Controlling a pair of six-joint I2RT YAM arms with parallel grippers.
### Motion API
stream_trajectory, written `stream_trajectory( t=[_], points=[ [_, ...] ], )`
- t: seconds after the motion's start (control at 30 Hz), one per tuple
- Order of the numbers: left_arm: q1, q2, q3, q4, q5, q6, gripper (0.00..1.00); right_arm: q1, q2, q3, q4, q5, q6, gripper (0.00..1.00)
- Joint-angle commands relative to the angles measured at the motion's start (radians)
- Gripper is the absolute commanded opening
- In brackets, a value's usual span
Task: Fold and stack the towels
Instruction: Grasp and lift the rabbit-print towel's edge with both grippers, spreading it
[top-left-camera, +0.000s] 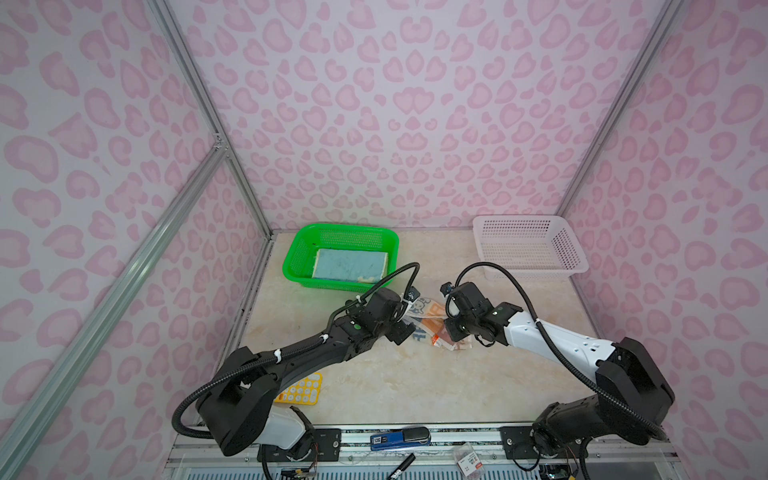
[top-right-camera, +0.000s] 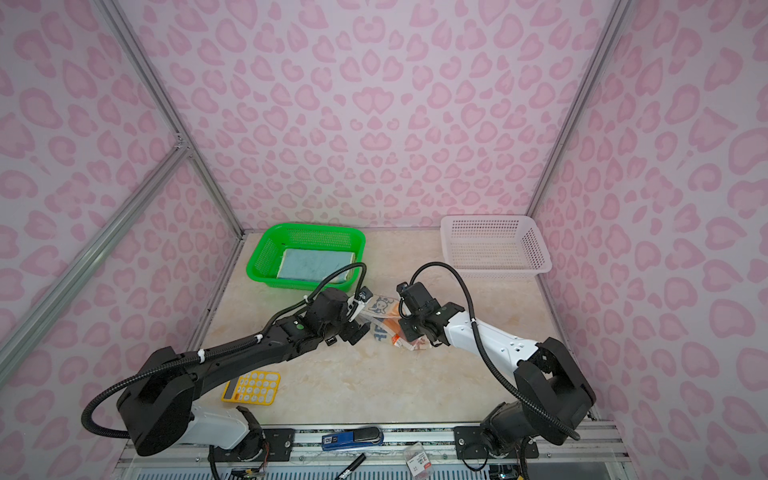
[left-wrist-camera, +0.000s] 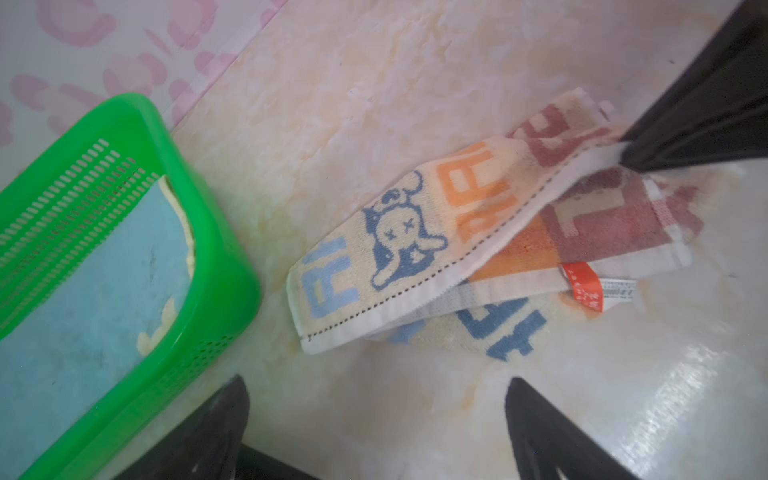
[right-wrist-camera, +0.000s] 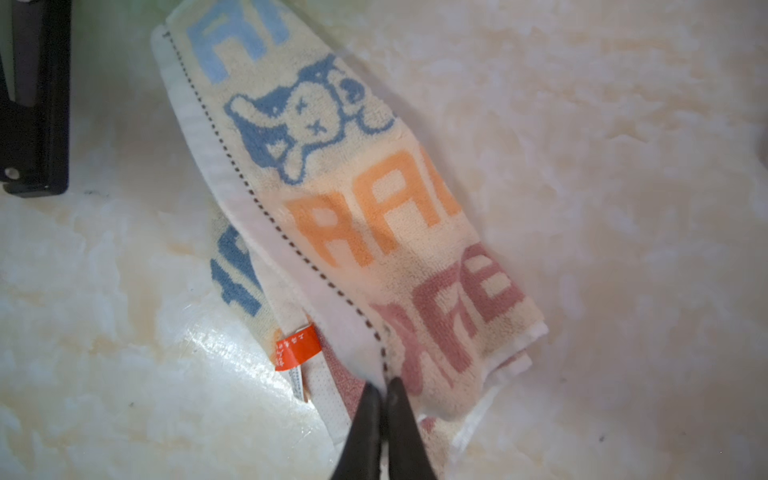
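While the right claw (right-wrist-camera: 383, 384) is pinched shut on the white stitched hem of the cream terry towel with big blue, orange and rust "RAB" letters (right-wrist-camera: 374, 216), the left claw (left-wrist-camera: 376, 380) hangs with its jaws spread wide. It holds nothing and sits just beside the towel's opposite end. The towel lies on the pale marble-patterned tabletop (top-left-camera: 415, 382) between the two arms. It is roughly doubled over, with the top layer skewed so that the lower layer and an orange label (left-wrist-camera: 579, 282) stick out. A folded light blue towel (top-left-camera: 349, 266) lies in the green mesh plastic basket (top-left-camera: 291, 262). The white mesh plastic basket (top-left-camera: 519, 218) stands well apart at the rear.

The step in hand looks like squaring this fold. To do it well, the left claw should probably take the hem corner nearest it, top layer only, so both ends travel together. A one-sided pull would likely drag the soft cloth askew. Carry the edge low, lay it along the lower hem, and release only once the edges match.
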Motion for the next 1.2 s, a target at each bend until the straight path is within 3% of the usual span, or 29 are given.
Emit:
stream_trajectory(
  t=[0.0, 0.4, 0.83, 0.93, 1.03, 1.17],
  points=[
    [-0.006, 0.050, 0.008, 0.141, 0.039, 0.120, 0.98, -0.022, -0.009, 0.008, 0.000, -0.022, 0.012, 0.00],
    [0.004, 0.349, 0.226, 0.105, -0.056, 0.223, 0.96, -0.080, -0.054, -0.002, 0.005, -0.050, -0.001, 0.00],
    [0.128, 0.406, 0.290, 0.030, -0.048, 0.210, 0.85, -0.114, -0.073, -0.010, -0.009, -0.055, -0.012, 0.00],
    [0.135, 0.427, 0.306, 0.015, -0.062, 0.213, 0.77, -0.114, -0.068, -0.007, -0.013, -0.056, -0.012, 0.00],
    [0.143, 0.441, 0.317, -0.017, -0.067, 0.212, 0.62, -0.116, -0.065, -0.008, -0.014, -0.069, -0.015, 0.00],
    [0.144, 0.439, 0.325, -0.027, -0.063, 0.201, 0.27, -0.116, -0.042, -0.020, 0.016, -0.092, -0.004, 0.00]
  ],
)
